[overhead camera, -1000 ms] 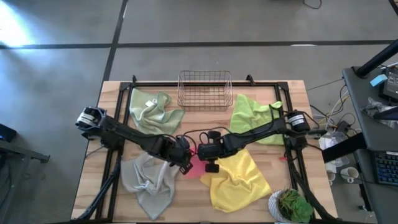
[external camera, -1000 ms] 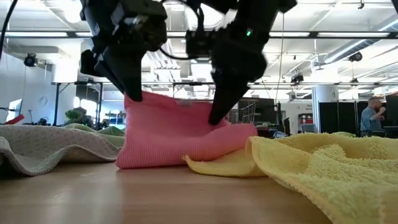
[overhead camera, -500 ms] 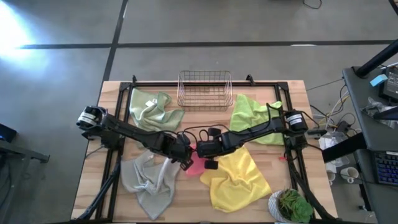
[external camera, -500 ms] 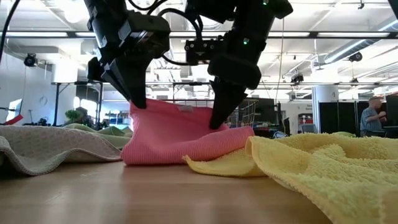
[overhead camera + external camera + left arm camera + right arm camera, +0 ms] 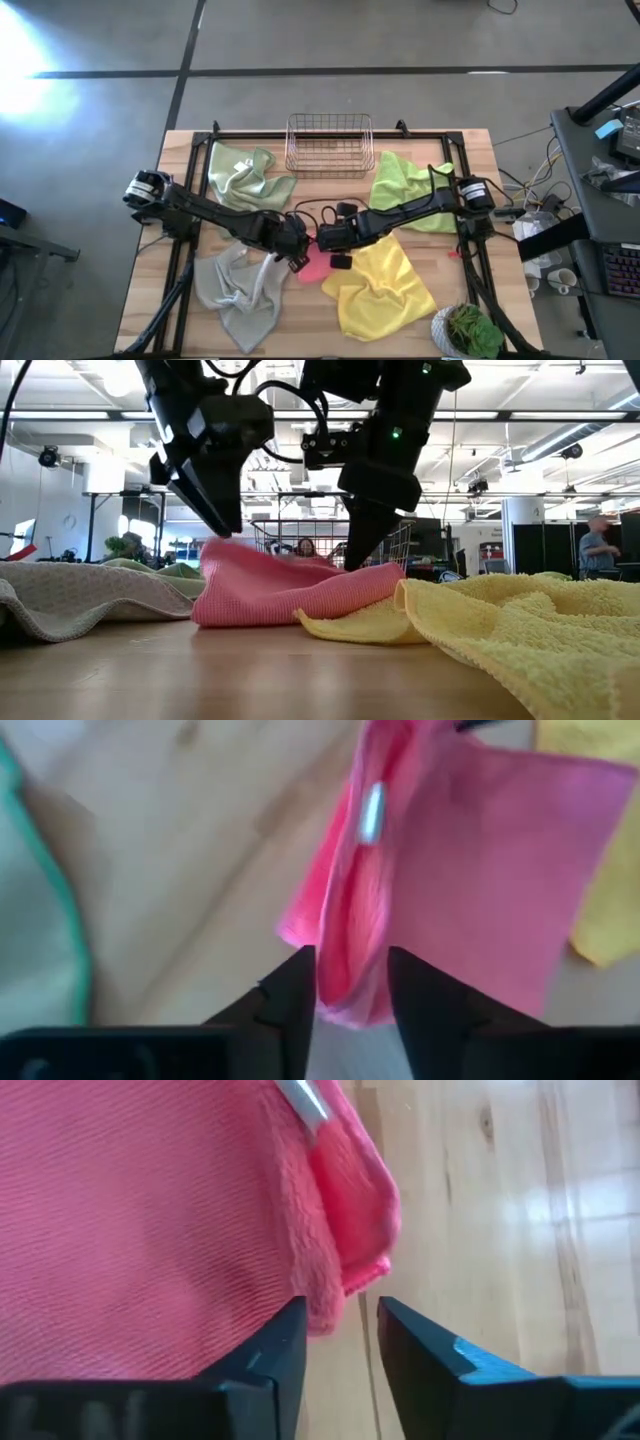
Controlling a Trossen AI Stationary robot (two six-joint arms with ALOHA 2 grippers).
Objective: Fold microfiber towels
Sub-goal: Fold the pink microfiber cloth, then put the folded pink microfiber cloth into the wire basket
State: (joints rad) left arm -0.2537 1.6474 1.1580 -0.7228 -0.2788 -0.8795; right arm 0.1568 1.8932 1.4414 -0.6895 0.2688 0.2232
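Above pink towel (image 5: 285, 592), parted hands.

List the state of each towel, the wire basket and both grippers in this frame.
Pink microfiber towel: folded, lying on the table, released.
Yellow microfiber towel: crumpled, unfolded.
Lime green towel: crumpled, unfolded.
Pale sage green towel: crumpled, unfolded.
Grey-beige towel: crumpled, unfolded.
Copper wire basket: upright, empty.
Left gripper: open over the pink towel's edge.
Right gripper: open at its other corner.

Grey concrete floor (image 5: 90, 110) surrounds the table; ceiling strip lights (image 5: 560, 415) glow.
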